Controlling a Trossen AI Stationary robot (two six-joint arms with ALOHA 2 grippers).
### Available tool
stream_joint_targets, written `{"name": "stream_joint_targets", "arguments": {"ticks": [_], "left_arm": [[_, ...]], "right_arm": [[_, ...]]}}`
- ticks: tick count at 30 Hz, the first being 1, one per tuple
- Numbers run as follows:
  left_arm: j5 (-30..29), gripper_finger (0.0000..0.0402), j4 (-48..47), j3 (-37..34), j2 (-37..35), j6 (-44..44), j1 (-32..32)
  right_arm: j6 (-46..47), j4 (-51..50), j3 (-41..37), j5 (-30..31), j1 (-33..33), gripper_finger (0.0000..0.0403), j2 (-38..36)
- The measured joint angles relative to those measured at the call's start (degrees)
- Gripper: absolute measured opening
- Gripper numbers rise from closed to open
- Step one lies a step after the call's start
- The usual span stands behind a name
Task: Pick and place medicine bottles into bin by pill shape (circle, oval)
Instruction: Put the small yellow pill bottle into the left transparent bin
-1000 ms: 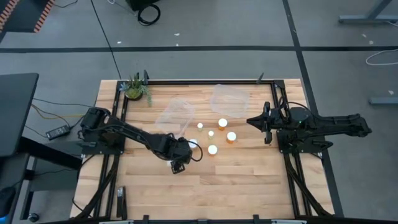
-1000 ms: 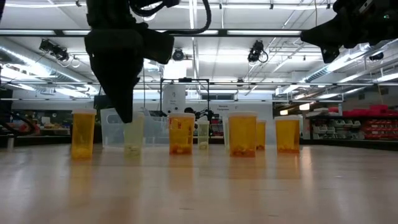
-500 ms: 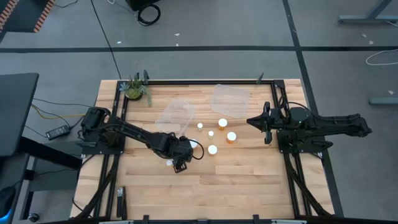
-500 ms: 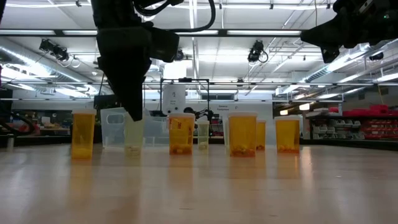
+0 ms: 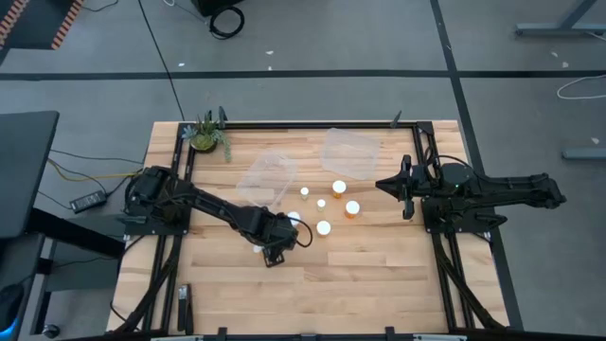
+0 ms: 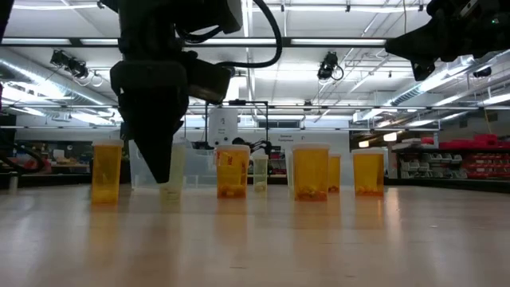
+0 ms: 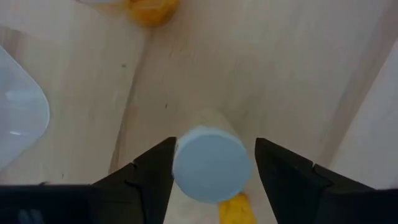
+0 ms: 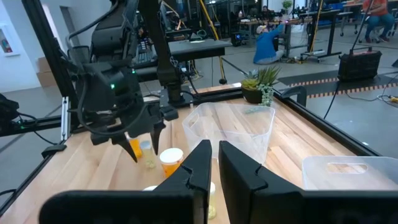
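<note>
Several orange-amber bottles with white caps [image 5: 339,187] stand upright on the wooden table's middle; they show in a row in the low view [image 6: 311,171]. My left gripper [image 5: 276,239] is open and points down over one white-capped bottle [image 7: 211,163]. Its two fingers [image 7: 155,171] stand on either side of the cap; I cannot tell whether they touch it. In the high view the gripper hides that bottle. My right gripper [image 5: 386,185] is shut and empty, held above the table's right side. Two clear bins [image 5: 268,175] [image 5: 350,152] rest on the table's far half.
A small green potted plant [image 5: 205,134] stands at the far left corner. A black frame [image 5: 312,123] runs along the table's far edge and sides. Another bottle [image 5: 323,226] stands just right of my left gripper. Bare wood [image 5: 312,284] lies toward the near edge.
My left gripper has gone down over the bottle, its fingertips now lower beside it in the low view. The bottles have stayed in place.
</note>
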Motion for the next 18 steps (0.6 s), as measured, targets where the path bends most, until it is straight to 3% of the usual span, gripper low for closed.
{"name": "stream_joint_targets", "arguments": {"ticks": [18], "left_arm": [[0.0, 0.0122, 0.0, 0.0, 0.1, 0.2, 1.0]], "right_arm": [[0.0, 0.0, 0.0, 0.0, 0.0, 0.0037, 0.0]]}}
